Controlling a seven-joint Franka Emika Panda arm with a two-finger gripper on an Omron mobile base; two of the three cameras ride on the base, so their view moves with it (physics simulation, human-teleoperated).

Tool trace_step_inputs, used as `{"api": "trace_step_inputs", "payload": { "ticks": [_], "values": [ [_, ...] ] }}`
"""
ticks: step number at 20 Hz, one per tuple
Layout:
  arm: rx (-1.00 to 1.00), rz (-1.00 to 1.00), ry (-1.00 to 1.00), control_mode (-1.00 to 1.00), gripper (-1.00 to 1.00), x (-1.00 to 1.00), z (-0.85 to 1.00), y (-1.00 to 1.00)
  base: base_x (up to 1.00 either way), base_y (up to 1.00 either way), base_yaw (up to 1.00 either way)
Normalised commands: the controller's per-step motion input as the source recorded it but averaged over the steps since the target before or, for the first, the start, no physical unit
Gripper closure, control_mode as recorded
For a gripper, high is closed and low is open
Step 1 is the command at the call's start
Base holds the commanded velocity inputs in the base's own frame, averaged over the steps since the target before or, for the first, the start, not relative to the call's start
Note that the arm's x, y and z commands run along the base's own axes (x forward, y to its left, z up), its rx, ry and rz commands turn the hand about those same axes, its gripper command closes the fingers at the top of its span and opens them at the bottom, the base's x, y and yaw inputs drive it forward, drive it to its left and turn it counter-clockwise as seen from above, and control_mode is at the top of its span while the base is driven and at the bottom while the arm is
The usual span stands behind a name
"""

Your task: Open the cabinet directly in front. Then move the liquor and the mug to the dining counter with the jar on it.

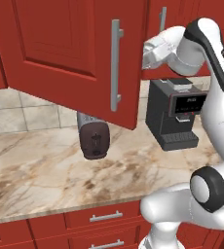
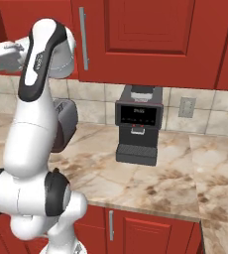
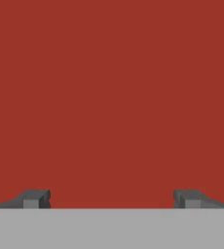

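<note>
Red fills what my pincer (image 3: 112,199) looks at: a flat stretch of the red wooden wall cabinet (image 1: 70,48) with raised-panel doors, close ahead, and my two dark fingertips (image 3: 35,198) stand wide apart with nothing between them. From the left base view the cabinet's near door hangs swung out over the beige-brown marbled stone counter (image 1: 46,170), its long brushed-metal bar handle (image 1: 116,65) facing the room, and my wrist sits just right of that handle, up at the door's edge. Below the door a dark brown toaster (image 1: 93,136) rests on the counter, and right of the handle, lower down, stands a black coffee machine (image 1: 178,114). I judge the door only partly open; the shelf behind it is hidden from me, so I cannot say where the liquor or the mug stands. The risk from here, as I see it: my forearm is crowded against the door, so a careless swing could knock it back shut or catch the handle, and reaching inside without a wider opening could jam my wrist against the frame.
</note>
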Motion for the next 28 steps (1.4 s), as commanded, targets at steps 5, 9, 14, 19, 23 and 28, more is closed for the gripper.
{"api": "trace_step_inputs", "payload": {
  "ticks": [5, 9, 14, 19, 23, 28],
  "values": [
    [-0.05, 0.2, -0.05, -1.0, -1.0, 0.15, 0.0, 1.0, 0.0, 0.0, 0.0],
    [-0.05, 0.12, -0.1, -1.0, -1.0, 0.09, 0.0, 1.0, 0.0, 0.0, 0.0],
    [0.01, -0.01, -0.29, -1.0, -1.0, -0.17, 0.0, 1.0, 0.0, 0.0, 0.0],
    [0.14, -0.13, -0.19, -1.0, -1.0, -0.19, -0.04, 0.6, 0.0, 0.0, 0.0],
    [-0.01, -0.03, 0.0, -1.0, -1.0, 0.02, 0.0, 0.1, 0.0, 0.0, 0.0],
    [0.0, -0.12, -0.05, -1.0, -1.0, -0.28, -0.05, -0.64, 0.0, 0.0, 0.0]
  ]
}}
